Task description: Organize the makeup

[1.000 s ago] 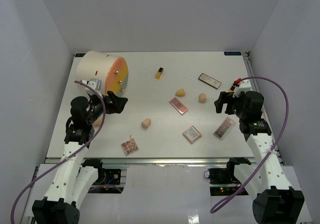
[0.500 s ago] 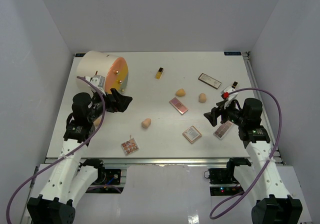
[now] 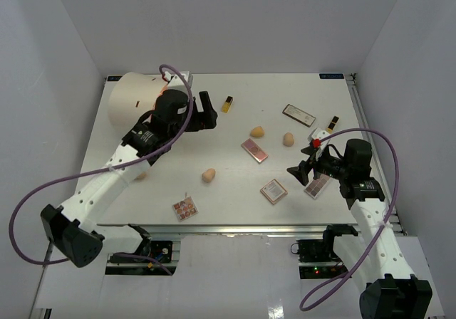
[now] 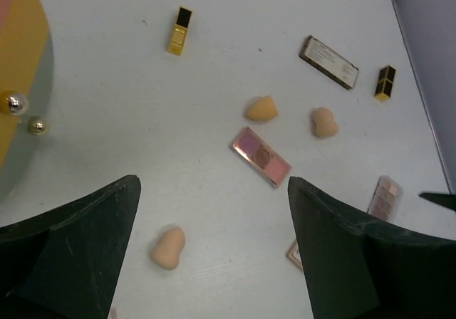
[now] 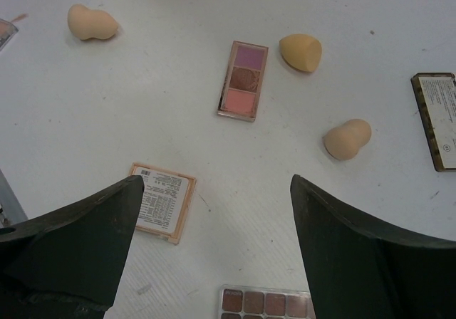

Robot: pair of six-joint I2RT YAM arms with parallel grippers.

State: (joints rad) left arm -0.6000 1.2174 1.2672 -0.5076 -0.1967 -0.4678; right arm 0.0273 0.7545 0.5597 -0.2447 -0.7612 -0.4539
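- White counter (image 3: 214, 148) carries the pieces scattered, each apart from the others
- Left claw (image 4: 214, 185) stands wide and empty over the far left of the counter, just right of the cream cylinder (image 3: 132, 102)
- Right claw (image 5: 216, 180) stands wide and empty too, low over the near right
- Yellow bottle (image 3: 227, 105) lies far, just right of the left claw
- Lipstick (image 3: 333, 123) lies at the far right, near the dark palette (image 3: 298, 114) to its left
- Mid sponge (image 3: 257, 131) and right sponge (image 3: 288, 139) lie side by side in the middle; pink palette (image 3: 254, 150) lies just near of the mid sponge
- Near sponge (image 3: 208, 176) lies alone, left of the middle
- Label palette (image 3: 273, 191), printed side up, lies left of the right claw; long palette (image 5: 263, 303) lies under that claw, partly hidden
- Small palette (image 3: 185, 208) lies at the near edge, left of the middle
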